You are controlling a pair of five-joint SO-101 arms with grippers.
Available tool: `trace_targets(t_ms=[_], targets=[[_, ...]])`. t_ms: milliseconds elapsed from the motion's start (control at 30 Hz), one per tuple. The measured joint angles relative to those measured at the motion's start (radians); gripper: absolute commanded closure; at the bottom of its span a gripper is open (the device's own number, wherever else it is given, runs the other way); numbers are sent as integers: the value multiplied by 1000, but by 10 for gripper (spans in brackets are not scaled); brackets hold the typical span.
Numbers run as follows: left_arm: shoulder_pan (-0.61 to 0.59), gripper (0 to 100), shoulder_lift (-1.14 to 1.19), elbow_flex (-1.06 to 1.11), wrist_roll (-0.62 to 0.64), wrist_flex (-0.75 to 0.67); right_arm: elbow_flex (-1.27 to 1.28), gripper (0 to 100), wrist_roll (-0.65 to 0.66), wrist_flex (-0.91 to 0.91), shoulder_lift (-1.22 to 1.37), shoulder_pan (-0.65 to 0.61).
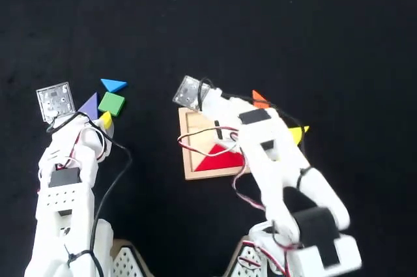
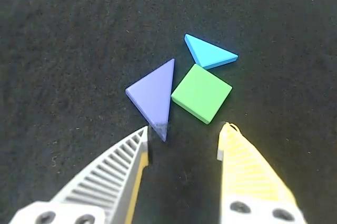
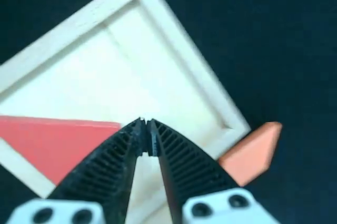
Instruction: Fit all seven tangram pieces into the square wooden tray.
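Note:
The square wooden tray (image 1: 184, 140) lies at the table's middle with a red triangle (image 1: 221, 158) in its near part. My right gripper (image 1: 218, 135) hangs over the tray, shut and holding nothing; in the right wrist view its black fingertips (image 3: 146, 126) meet above the tray (image 3: 190, 60) beside the red triangle (image 3: 47, 142). An orange piece (image 1: 260, 100) (image 3: 253, 150) lies just outside the tray's far right corner. A yellow piece (image 1: 298, 133) peeks out from behind the right arm. My left gripper (image 2: 184, 134) is open just short of a purple triangle (image 2: 152, 95), green square (image 2: 201, 93) and blue triangle (image 2: 210, 52).
Black cloth covers the table. The purple triangle (image 1: 89, 104), green square (image 1: 112, 103) and blue triangle (image 1: 113, 85) cluster at the left, close to the left gripper (image 1: 98, 119). Cables trail over the right arm and across the tray.

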Motion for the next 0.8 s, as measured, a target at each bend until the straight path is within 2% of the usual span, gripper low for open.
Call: trace_targets(t_ms=[233,600,800], targets=[[0,780,0,0,0,0,-72,988,0,-26,175,9],[0,780,0,0,0,0,-71,988,0,23,157,-63],[0,780,0,0,0,0,-72,988,25,29,150,-55]])
